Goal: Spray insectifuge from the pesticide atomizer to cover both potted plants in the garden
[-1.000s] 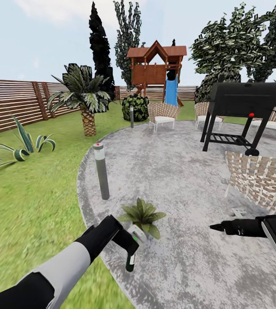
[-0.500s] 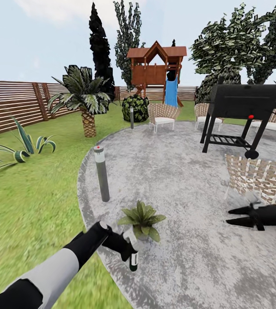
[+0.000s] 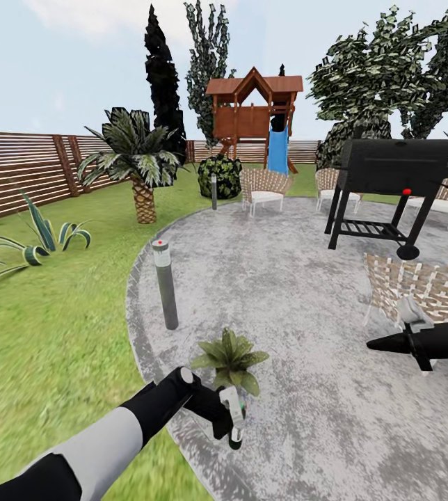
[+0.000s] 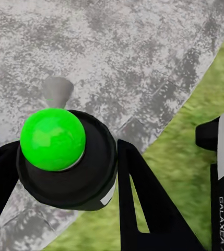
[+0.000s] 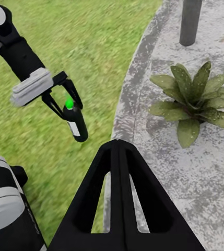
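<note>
The left hand (image 3: pixel 232 419) is clamped on the pesticide atomizer (image 3: pixel 236 436), its fingers (image 4: pixel 143 204) pressed to either side of the dark bottle, which hangs over the patio (image 3: pixel 307 292) edge just beside a potted plant (image 3: pixel 231 357). The right hand (image 3: pixel 377 344) holds nothing, its fingers (image 5: pixel 117 209) closed together, hovering over the patio near a woven chair (image 3: pixel 426 285).

I see the potted plant (image 3: pixel 230 355) low in the middle of the frame, on the patio (image 3: pixel 300 292) near its left edge. My left gripper (image 3: pixel 232 422) holds the pesticide atomizer (image 3: pixel 235 428) just below it. The lamp post (image 3: pixel 164 284) stands above-left. My right gripper (image 3: pixel 380 344) is at right.
</note>
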Robot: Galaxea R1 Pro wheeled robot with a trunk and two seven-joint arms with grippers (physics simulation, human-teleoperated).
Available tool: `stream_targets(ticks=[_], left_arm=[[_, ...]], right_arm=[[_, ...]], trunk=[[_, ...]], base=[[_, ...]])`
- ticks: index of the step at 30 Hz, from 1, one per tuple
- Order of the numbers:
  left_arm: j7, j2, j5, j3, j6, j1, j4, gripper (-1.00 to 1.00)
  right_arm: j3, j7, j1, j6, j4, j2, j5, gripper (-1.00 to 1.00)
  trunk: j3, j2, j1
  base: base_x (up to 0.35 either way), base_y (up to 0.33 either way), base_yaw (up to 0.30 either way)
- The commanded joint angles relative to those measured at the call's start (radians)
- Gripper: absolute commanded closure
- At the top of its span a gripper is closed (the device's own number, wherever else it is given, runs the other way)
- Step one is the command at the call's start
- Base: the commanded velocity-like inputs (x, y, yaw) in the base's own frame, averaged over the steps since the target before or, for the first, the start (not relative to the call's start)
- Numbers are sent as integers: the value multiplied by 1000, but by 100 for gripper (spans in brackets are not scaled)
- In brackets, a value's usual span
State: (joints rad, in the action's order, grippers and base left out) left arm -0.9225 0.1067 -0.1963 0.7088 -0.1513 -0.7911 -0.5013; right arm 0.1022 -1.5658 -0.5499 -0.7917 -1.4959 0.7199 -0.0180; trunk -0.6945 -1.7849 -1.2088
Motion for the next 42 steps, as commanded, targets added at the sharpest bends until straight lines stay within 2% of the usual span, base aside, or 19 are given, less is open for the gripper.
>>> stream_targets(ticks=[1, 6, 7, 10, 12, 13, 15, 18, 24, 29, 30, 31, 33, 34, 37, 39, 41, 42], left_arm=[[-4, 0, -2, 1, 13, 0, -2, 100], [-4, 1, 0, 2, 102, 0, -7, 100], [-4, 7, 1, 2, 116, 0, -10, 100], [-4, 46, 3, -1, 128, 0, -12, 100], [-3, 61, 3, -3, 128, -1, -14, 100], [-3, 67, 3, -4, 128, -1, -24, 100], [-2, 68, 3, -4, 127, -1, -51, 100], [-1, 68, 3, -5, 127, -1, -65, 100], [6, 68, 5, -5, 121, -1, -69, 100], [44, 68, 4, -6, 4, -2, -76, 100], [47, 68, 2, -6, -46, -4, -89, 100], [47, 68, 2, -6, -67, -6, -92, 100], [49, 68, -1, -6, -229, -15, -105, 100], [48, 68, -2, -6, -287, -24, -114, 100], [43, 68, -4, -5, -342, -41, -126, 100], [41, 68, -6, -4, -354, -45, -127, 100], [40, 68, -6, -3, -358, -46, -127, 100], [39, 68, -6, -2, -359, -46, -127, 100]], right_arm=[[-1, -5, -1, -11, -2, 0, -2, 100], [-4, -5, -1, -11, -3, -3, -4, 100], [-4, -5, -1, -11, -3, -3, -6, 100], [-4, -5, -1, -11, -2, -6, -10, 100], [-4, -4, -1, -11, -1, -39, -18, 100], [-5, -4, -1, -12, -1, -63, -41, 100], [-5, -5, -1, -14, -1, -94, -102, 100], [-7, -5, -1, -15, -1, -111, -138, 100], [-7, -5, -1, -15, -1, -115, -147, 100], [-7, -5, -1, -15, -1, -113, -148, 100], [-7, -5, -1, -15, -1, -112, -148, 100], [-7, -5, -1, -15, -1, -112, -149, 100], [-7, -5, -1, -15, -1, -113, -151, 100], [-7, -5, -1, -14, -1, -114, -154, 100], [-7, -4, -1, -14, 0, -120, -171, 100], [-8, -3, -1, -14, 0, -156, -198, 100], [-8, -4, -1, -12, 0, -248, -270, 100], [-9, -5, -1, -12, 0, -267, -296, 100]], trunk=[[-1, -1, 0], [-1, -1, 0], [-1, -1, 0], [-1, -1, 0], [-1, -1, 0], [-1, -1, 0], [-1, -1, 0], [-1, -1, 0], [-1, -1, 0], [-1, -1, 0], [-1, -1, 0], [-1, -1, 0], [-1, -1, 0], [-1, -1, 0], [-1, -1, 0], [-1, -1, 0], [-1, -1, 0], [-1, -1, 0]], base=[[0, 0, 0], [0, 0, 0], [0, 0, 0], [0, 0, 0], [0, 0, 0], [0, 0, 0], [0, 0, 0], [0, 0, 0], [0, 0, 0], [0, 0, 0], [0, 0, 0], [0, 0, 0], [0, 0, 0], [0, 0, 0], [0, 0, 0], [0, 0, 0], [0, 0, 0], [0, 0, 0]])
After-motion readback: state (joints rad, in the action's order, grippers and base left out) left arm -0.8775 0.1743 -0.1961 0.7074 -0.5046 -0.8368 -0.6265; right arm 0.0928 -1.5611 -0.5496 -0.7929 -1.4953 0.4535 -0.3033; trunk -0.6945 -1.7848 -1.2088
